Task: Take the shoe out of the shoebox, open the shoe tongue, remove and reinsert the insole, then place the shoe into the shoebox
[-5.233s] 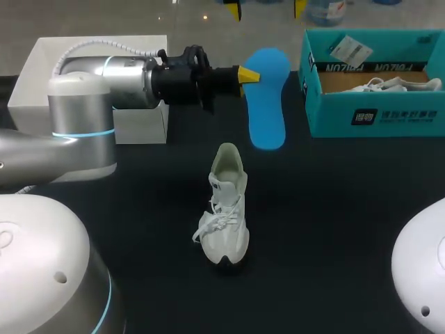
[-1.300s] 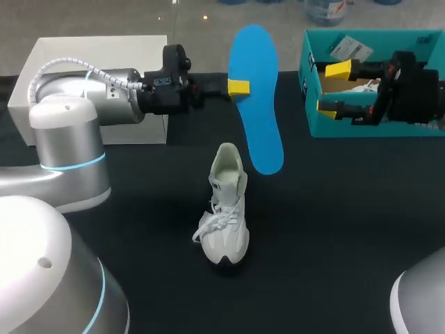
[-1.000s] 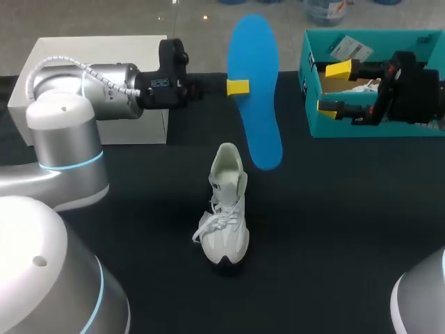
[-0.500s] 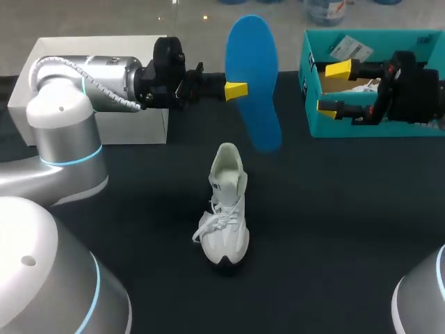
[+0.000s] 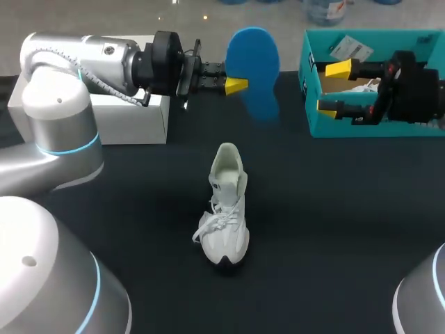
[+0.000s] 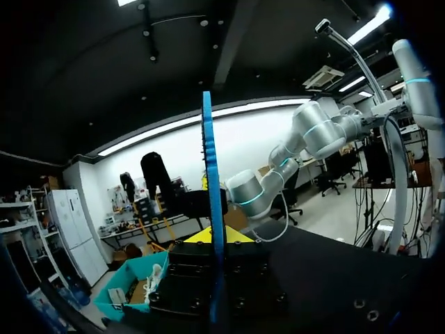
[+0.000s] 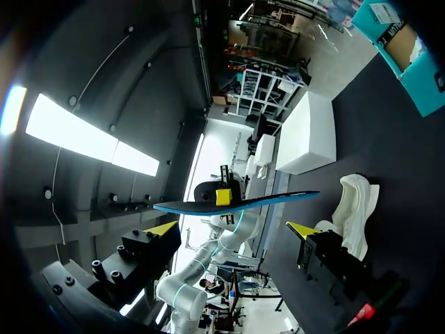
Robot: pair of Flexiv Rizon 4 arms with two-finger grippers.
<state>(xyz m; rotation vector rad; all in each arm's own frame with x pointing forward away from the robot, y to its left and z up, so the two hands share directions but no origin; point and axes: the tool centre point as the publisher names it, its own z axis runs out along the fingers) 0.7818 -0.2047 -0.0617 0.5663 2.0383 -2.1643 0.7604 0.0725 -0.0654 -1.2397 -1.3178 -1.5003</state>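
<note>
We logged that our left end effector (image 5: 236, 85), clenched on the blue insole (image 5: 254, 59), had swung it upright at 12 o'clock of the shoe (image 5: 226, 209), likely for reinsertion, while our right end effector (image 5: 332, 87) hung released at 2 o'clock.

I'm watching the insole (image 5: 254, 59) showing bright blue over the black worktop (image 5: 334, 229). The shoe (image 5: 226, 216) is looking off-white, going dark at the toe. The shoebox (image 5: 361, 115) is showing teal with white print. My left hand (image 5: 236, 85) and right hand (image 5: 334, 87) are flashing yellow tips on black.
</note>
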